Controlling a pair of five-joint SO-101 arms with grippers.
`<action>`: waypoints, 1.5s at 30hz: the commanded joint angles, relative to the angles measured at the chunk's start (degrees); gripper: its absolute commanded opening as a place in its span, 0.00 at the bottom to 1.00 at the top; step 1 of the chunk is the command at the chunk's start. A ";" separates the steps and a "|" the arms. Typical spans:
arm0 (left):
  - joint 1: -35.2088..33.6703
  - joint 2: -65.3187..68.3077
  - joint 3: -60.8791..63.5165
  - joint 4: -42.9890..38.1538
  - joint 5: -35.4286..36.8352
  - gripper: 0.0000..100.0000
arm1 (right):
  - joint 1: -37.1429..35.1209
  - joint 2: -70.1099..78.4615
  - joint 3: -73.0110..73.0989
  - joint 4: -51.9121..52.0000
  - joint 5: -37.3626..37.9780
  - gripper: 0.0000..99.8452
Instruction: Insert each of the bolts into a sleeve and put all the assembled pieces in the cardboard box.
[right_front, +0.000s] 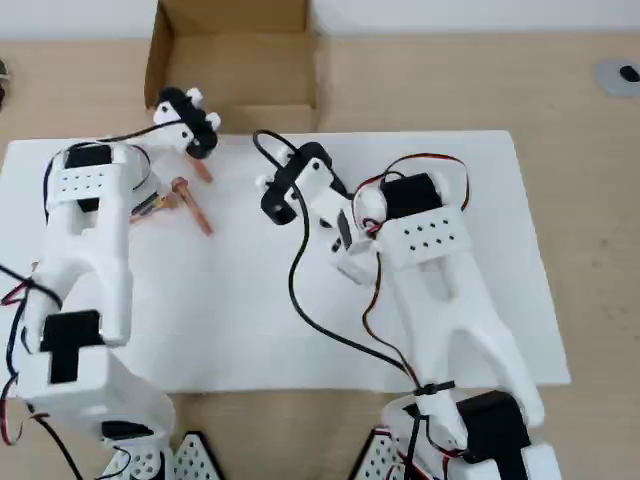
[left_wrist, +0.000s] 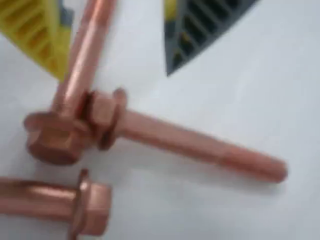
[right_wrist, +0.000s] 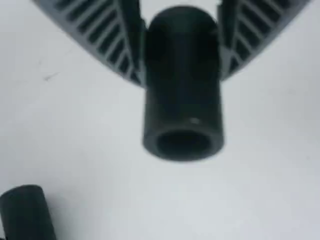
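Three copper bolts lie together on the white mat (right_front: 300, 330). One bolt (left_wrist: 82, 55) runs up between my left gripper's fingers, a second bolt (left_wrist: 200, 145) lies head to head with it, and a third bolt (left_wrist: 50, 202) lies apart from them. My left gripper (left_wrist: 116, 70) is open just above them, with its yellow finger (left_wrist: 40, 35) and its dark finger (left_wrist: 200, 25) spread wide. In the high view the bolts (right_front: 190, 200) are at the mat's far left, beside the left gripper (right_front: 150, 207). My right gripper (right_wrist: 181, 77) is shut on a black sleeve (right_wrist: 182, 100), held just above the mat.
The open cardboard box (right_front: 160, 60) stands beyond the mat's far edge, behind the bolts. Another black sleeve (right_wrist: 25, 212) lies on the mat near the held one. The right arm (right_front: 430, 240) reaches over the mat's centre, trailing cables.
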 joint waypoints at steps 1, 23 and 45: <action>-0.44 1.01 -1.67 -0.70 0.35 0.14 | 0.75 -2.24 -0.04 0.09 -0.26 0.01; 2.20 7.87 -2.46 2.81 0.44 0.14 | 0.75 -2.24 -0.13 0.09 -0.35 0.01; 2.73 9.80 -5.45 3.25 8.00 0.01 | -1.98 -2.51 -0.22 0.97 -1.49 0.01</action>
